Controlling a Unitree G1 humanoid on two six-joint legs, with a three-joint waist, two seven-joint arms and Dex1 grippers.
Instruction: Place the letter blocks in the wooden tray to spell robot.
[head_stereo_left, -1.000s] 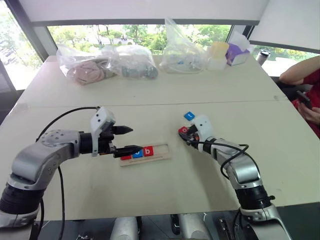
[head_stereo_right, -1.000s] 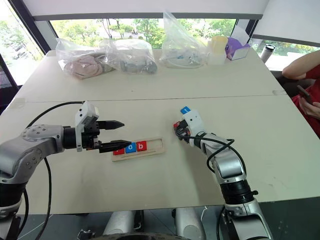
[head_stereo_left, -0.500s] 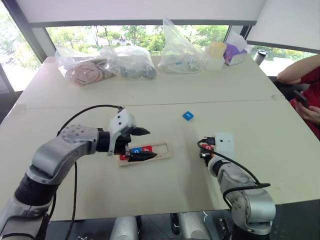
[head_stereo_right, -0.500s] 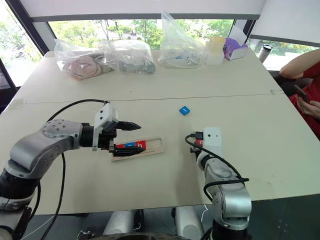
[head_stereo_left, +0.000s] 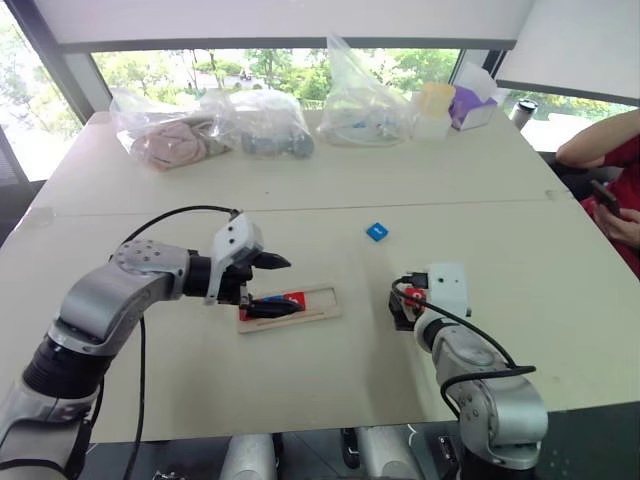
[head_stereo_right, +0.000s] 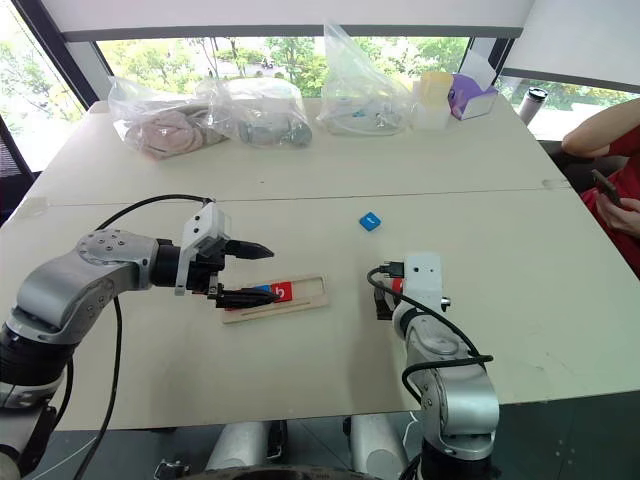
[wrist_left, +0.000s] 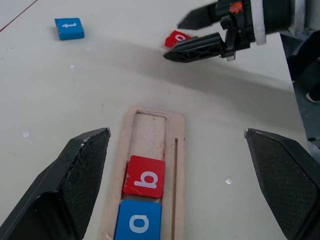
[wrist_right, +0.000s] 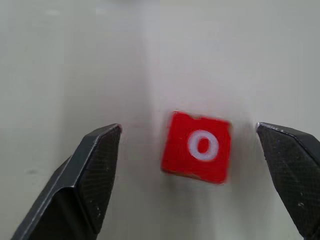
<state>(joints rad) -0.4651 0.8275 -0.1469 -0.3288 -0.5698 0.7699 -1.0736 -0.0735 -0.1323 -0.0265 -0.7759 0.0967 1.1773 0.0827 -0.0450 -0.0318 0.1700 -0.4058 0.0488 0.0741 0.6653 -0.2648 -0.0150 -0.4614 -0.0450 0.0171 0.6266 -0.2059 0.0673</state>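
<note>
On the broad, pale worktop (head_stereo_left: 330, 380) lies the long, narrow pale wooden tray (wrist_left: 172, 150) with its raised rim. In it sit a red square letter block with a white "b" (wrist_left: 145, 176) and, touching it, a blue square block with a white "o" (wrist_left: 138, 222); beyond the "b" the tray is bare wood. From the head views these blocks lie toward the tray's left end, partly hidden by the left arm.

The left claw (head_stereo_left: 272, 286) hangs over that left end of the tray, pointing to the robot's right, its two black fingers (wrist_left: 75, 170) spread wide and holding nothing; one finger reaches out above the tray's blocks, the other is higher.

The right claw (wrist_left: 200, 35) hangs well to the right of the tray, its black fingers (wrist_right: 90, 170) parted wide. Between them, on the worktop, lies a red square letter block with a white "o" (wrist_right: 198, 146), touching neither finger. It looks a little blurred in the wrist view.

Farther back on the worktop, well apart from both claws, lies a blue square block with a white "t" (head_stereo_left: 376, 232), flat and alone.

Along the far edge, by the window, are clear plastic bags (head_stereo_left: 215, 125) of mixed items, a pale yellow tub (head_stereo_left: 436, 98) and a purple box (head_stereo_left: 470, 105). A person's arm in a red sleeve (head_stereo_left: 605, 160) shows at the right edge.
</note>
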